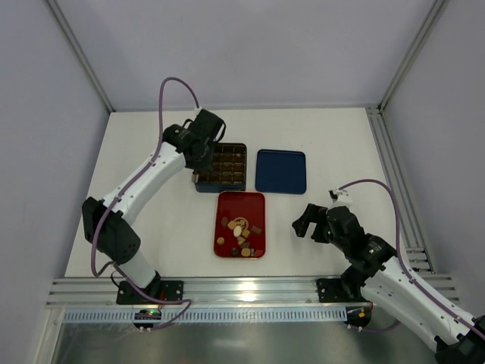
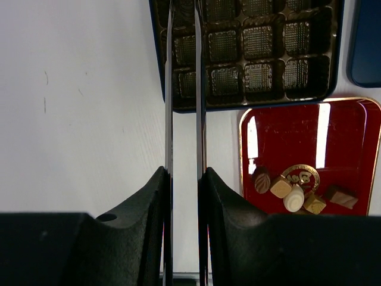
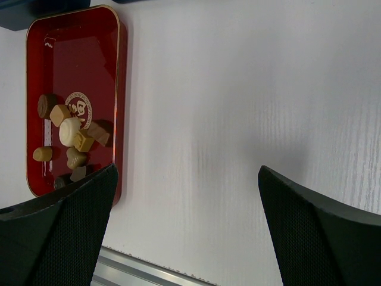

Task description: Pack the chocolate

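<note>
Chocolate (image 1: 241,233) pieces lying in red tray's (image 1: 241,203) near half. Box (image 1: 227,163) just beyond tray showing empty cells, so packing looking barely begun. You're hovering left gripper (image 1: 199,171) over box's left edge, fingers nearly together; can't tell if pinching anything. Right gripper (image 3: 187,173) hanging right of tray, spread wide, empty.

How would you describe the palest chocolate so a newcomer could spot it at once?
Find the red tray just below the brown gridded box in the top view. Among the chocolates piled in its near half, one rounded piece sits beside the gold emblem. It alone is cream-white; its neighbours are tan or brown.
</note>
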### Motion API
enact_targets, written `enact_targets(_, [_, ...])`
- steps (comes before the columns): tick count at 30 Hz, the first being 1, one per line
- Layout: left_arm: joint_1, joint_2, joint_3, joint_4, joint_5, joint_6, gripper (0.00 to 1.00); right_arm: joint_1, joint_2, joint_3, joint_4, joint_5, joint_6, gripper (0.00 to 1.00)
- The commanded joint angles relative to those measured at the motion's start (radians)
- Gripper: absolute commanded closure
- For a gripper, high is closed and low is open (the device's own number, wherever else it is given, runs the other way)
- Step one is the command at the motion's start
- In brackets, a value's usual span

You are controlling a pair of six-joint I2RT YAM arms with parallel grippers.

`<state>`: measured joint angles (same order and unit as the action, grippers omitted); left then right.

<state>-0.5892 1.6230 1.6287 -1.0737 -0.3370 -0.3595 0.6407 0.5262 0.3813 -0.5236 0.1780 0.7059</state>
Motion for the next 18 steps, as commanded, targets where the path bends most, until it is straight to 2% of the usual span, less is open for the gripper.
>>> enact_targets(1, [0.028,0.027,0.063,0.058,0.01,0.034,0.72,0.004,0.0,0.025,0.036,-0.003,-0.011,0.0])
enact_targets(7, [0.037,0.104,0.082,0.052,-0.023,0.047,0.72,0.005,0.001,0.004,0.045,-0.006,-0.008,0.0])
enact_targets(18, [0.037,0.123,0.034,0.063,-0.062,0.05,0.71,0.004,0.021,0.001,0.063,-0.008,-0.009,0.0])
